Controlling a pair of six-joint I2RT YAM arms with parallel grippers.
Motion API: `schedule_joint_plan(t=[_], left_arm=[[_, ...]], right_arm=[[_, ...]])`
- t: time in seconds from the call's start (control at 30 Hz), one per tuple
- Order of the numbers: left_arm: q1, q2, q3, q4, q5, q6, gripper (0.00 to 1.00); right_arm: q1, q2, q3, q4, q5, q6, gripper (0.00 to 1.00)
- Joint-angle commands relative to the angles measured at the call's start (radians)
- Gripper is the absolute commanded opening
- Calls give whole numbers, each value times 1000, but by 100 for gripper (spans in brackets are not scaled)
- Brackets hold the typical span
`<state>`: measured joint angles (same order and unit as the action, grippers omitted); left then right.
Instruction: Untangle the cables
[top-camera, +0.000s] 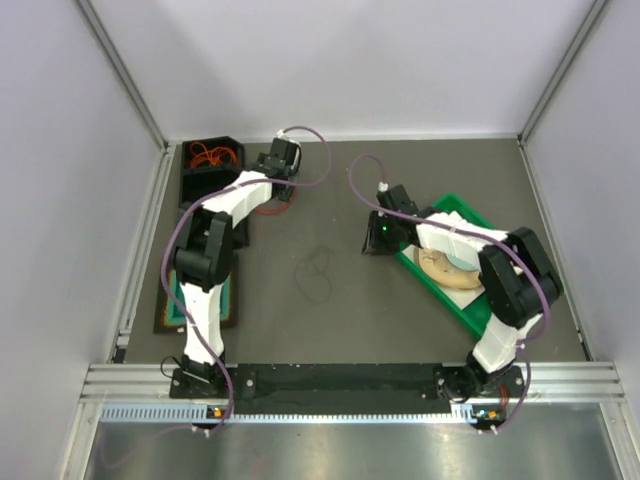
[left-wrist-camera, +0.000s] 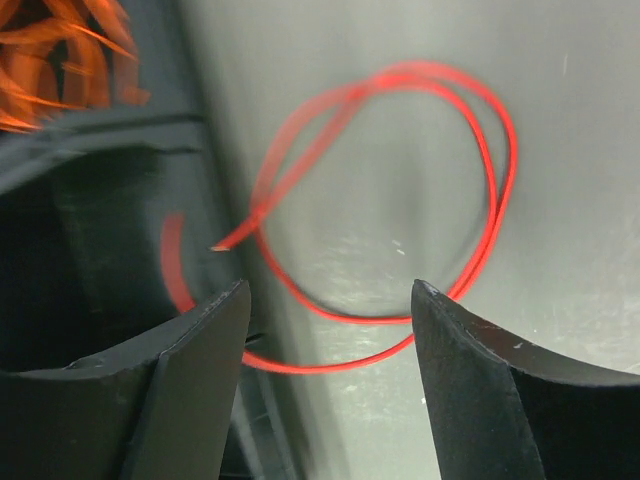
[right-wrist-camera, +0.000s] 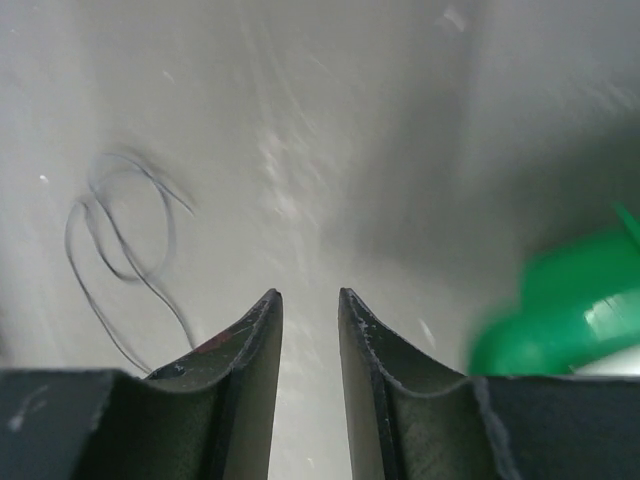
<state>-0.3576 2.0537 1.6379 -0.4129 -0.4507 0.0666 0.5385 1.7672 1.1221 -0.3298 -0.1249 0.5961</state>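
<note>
A thin red cable (left-wrist-camera: 497, 180) lies in a loose double loop on the grey table beside the black bin; in the top view it (top-camera: 270, 209) shows just below my left gripper (top-camera: 281, 192). My left gripper (left-wrist-camera: 330, 290) is open and empty, jaws wide apart, hovering over the loop's near edge. More orange-red cables (top-camera: 210, 155) sit tangled in the black bin (top-camera: 190, 180), also seen blurred in the left wrist view (left-wrist-camera: 50, 50). A thin dark cable (top-camera: 312, 270) lies looped mid-table and shows in the right wrist view (right-wrist-camera: 128, 277). My right gripper (top-camera: 375, 240) (right-wrist-camera: 310, 292) is empty, with a narrow gap between its jaws.
The black bin's wall (left-wrist-camera: 90, 200) stands close on the left of my left gripper. A green tray (top-camera: 465, 212) holding a beige object (top-camera: 450, 270) sits under the right arm; its corner (right-wrist-camera: 560, 310) shows right of the right jaws. A dark mat (top-camera: 228, 300) lies at the left.
</note>
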Motion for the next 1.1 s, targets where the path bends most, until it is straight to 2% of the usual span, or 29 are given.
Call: schedule_joint_plan(t=[0.0, 0.1, 0.3, 0.53, 0.57, 0.63, 0.67, 0.73, 0.77, 0.8, 0.93, 1.03, 1.07], left_arm=[[3, 65, 77, -29, 99, -11, 70], [3, 121, 117, -7, 165, -94, 69], [6, 238, 221, -21, 179, -252, 66], [22, 287, 241, -21, 210, -320, 49], [29, 290, 241, -20, 219, -324, 40], [35, 295, 235, -26, 253, -338, 33], [37, 298, 235, -27, 262, -341, 23], [39, 301, 231, -33, 282, -352, 16], [40, 306, 231, -36, 290, -353, 5], [42, 307, 229, -38, 306, -361, 0], [48, 296, 243, -56, 391, -370, 0], [48, 229, 228, -44, 446, -389, 0], [48, 177, 215, -24, 507, -395, 0]], right_arm=[[-21, -197, -88, 3, 111, 19, 30], [-23, -299, -131, -15, 189, 1, 31], [-23, -390, -113, -74, 255, -38, 32], [-25, -394, -97, -78, 240, -41, 32], [-26, -396, -100, -74, 240, -39, 32], [-25, -394, -102, -69, 238, -35, 32], [-26, -393, -100, -66, 235, -33, 32], [-26, -391, -102, -64, 235, -32, 32], [-25, -393, -102, -63, 234, -30, 32], [-25, -394, -102, -61, 231, -30, 32], [-25, -393, -105, -61, 235, -27, 32], [-25, -399, -111, -63, 238, -21, 32], [-25, -402, -113, -63, 241, -18, 32]])
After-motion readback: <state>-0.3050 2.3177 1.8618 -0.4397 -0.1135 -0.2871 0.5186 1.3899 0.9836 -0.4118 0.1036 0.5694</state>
